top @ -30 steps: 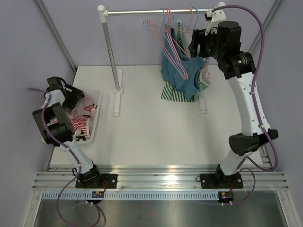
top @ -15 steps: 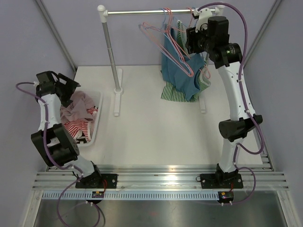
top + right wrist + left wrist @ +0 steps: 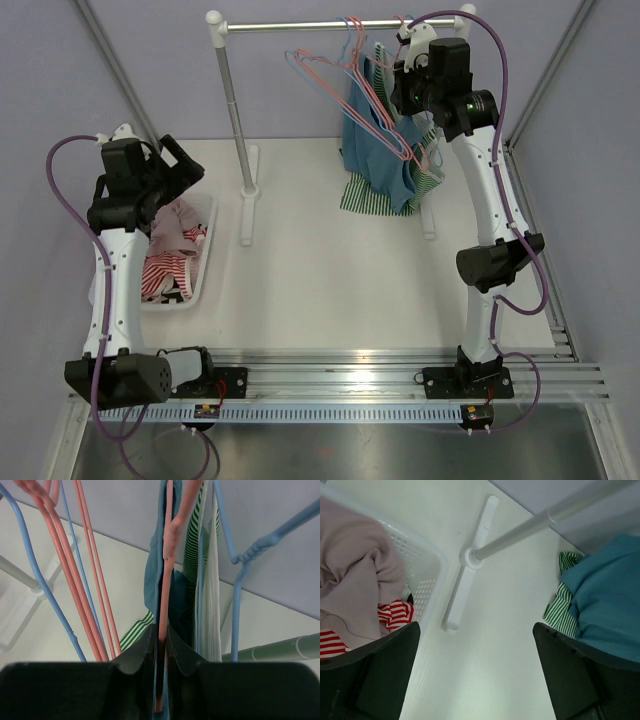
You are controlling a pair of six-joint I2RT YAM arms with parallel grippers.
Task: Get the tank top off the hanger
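A teal tank top (image 3: 372, 150) hangs on a pink hanger (image 3: 388, 128) from the rail (image 3: 300, 25) at the back right. My right gripper (image 3: 404, 96) is up by the rail, shut on the pink hanger's wire (image 3: 167, 580), which runs straight between its fingers (image 3: 161, 640). The teal cloth (image 3: 152, 575) drapes just behind the wire. My left gripper (image 3: 188, 172) hovers wide open above the table beside the basket, with nothing between its fingers (image 3: 476, 632). It looks across at the teal top (image 3: 607, 610).
Several empty pink and blue hangers (image 3: 320, 65) hang left of the held one. A green-striped garment (image 3: 362, 196) hangs behind the teal top. The rack's post and foot (image 3: 246, 190) stand mid-table. A white basket (image 3: 204, 262) of clothes sits at the left.
My right gripper has shifted slightly left and shut on the pink hanger. My left arm has lifted out of the basket and swung up and to the right, still open.
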